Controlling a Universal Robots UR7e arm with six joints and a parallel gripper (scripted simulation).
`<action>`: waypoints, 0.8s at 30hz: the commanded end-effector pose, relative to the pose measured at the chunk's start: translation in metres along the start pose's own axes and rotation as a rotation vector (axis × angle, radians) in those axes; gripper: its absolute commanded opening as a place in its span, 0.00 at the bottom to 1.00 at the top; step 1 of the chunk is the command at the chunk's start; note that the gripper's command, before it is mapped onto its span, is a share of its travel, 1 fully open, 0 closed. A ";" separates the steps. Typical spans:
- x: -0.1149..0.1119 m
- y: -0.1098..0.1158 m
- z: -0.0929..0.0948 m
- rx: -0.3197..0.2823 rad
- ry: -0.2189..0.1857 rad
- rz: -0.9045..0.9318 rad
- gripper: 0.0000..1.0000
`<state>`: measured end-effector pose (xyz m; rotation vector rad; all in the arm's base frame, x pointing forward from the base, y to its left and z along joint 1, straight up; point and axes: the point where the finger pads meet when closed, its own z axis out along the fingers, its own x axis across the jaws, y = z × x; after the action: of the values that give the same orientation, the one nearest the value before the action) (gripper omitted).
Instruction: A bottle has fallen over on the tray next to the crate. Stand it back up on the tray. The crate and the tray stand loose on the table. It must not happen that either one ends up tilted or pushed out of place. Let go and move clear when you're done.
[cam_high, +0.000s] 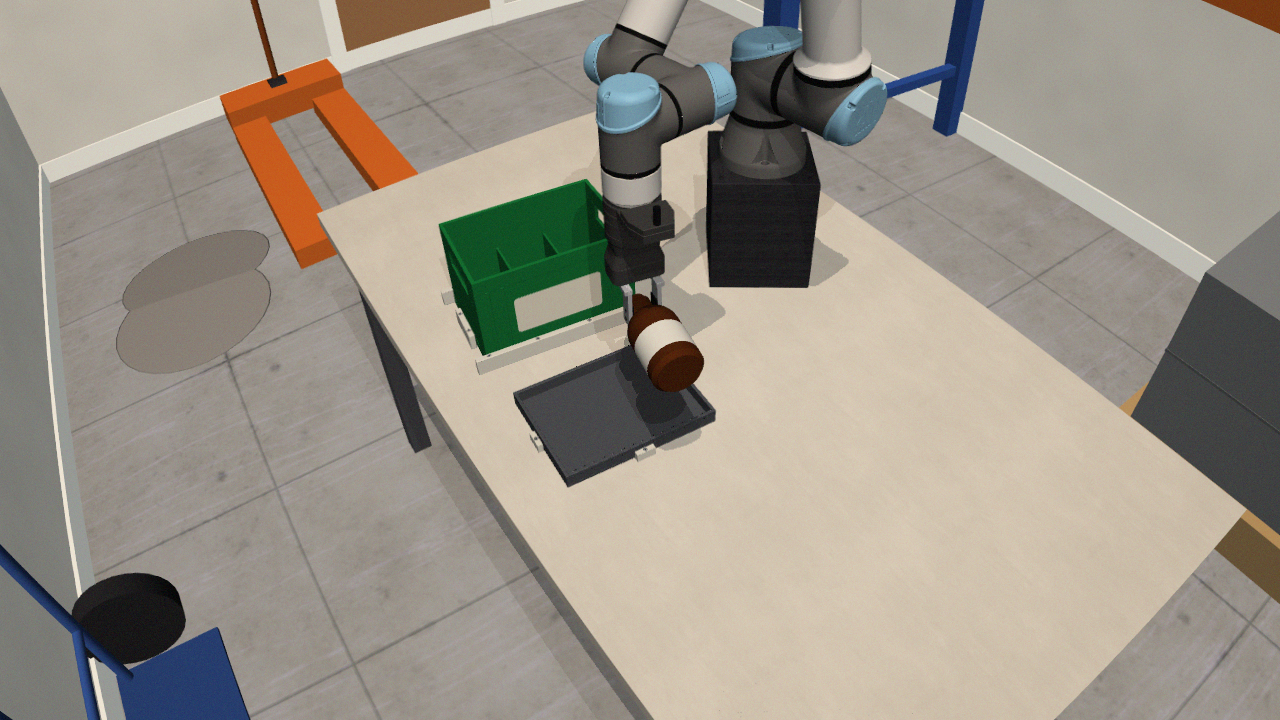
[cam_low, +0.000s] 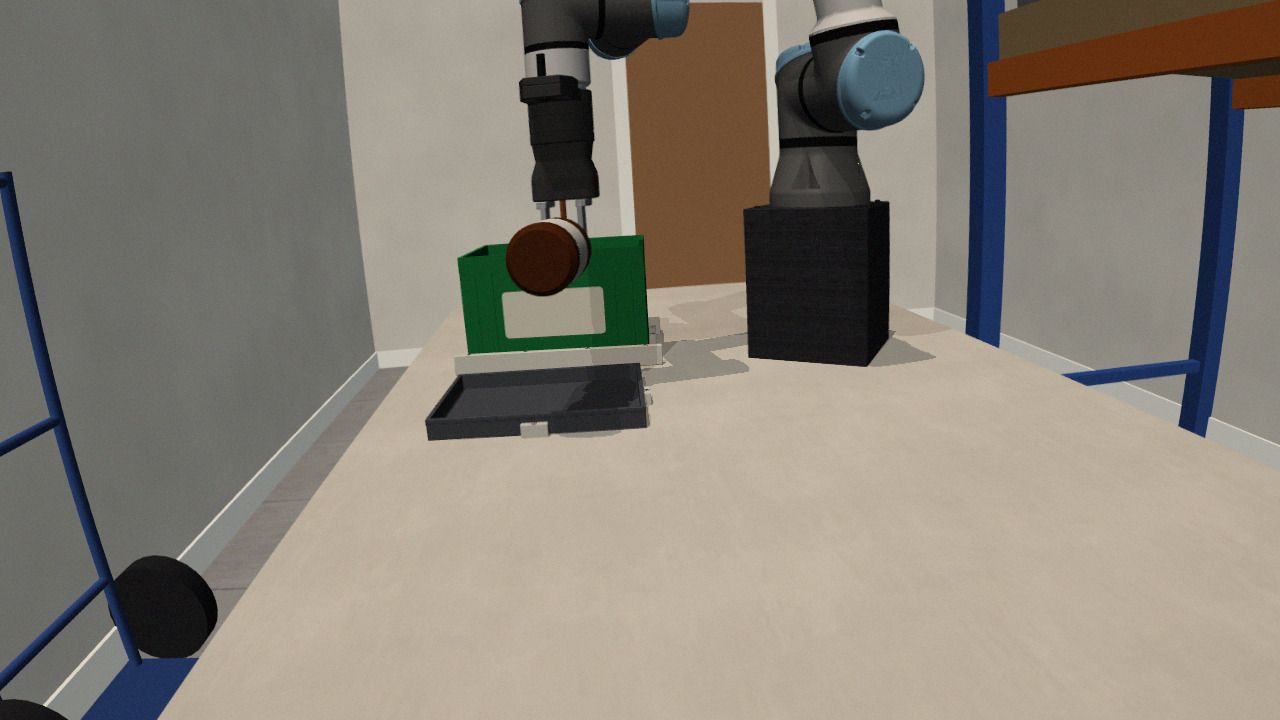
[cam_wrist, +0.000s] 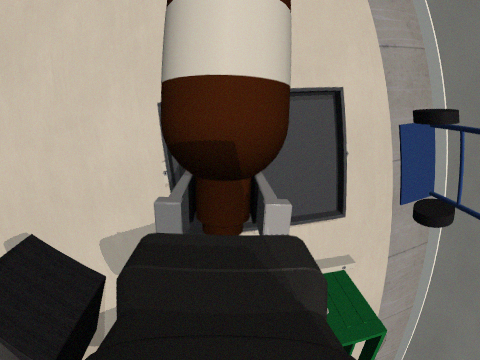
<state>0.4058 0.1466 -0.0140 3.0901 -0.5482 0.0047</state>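
Observation:
A brown bottle with a cream label hangs in the air on its side, roughly level, its base pointing away from the crate. My gripper points down and is shut on the bottle's neck. The dark grey tray lies on the table below, and the bottle is over its right part, with a shadow on the tray floor. The green crate stands behind the tray.
Cream strips lie along the crate's foot, between crate and tray. Small cream blocks sit at the tray's edges. The black robot pedestal stands behind and to the right in the top and exterior views.

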 end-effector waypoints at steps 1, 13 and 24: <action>0.000 0.000 0.000 0.001 0.001 0.000 0.00; 0.000 0.000 0.000 0.001 0.001 0.000 0.00; 0.000 0.000 0.000 0.001 0.001 -0.015 0.00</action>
<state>0.4058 0.1466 -0.0140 3.0910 -0.5430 0.0047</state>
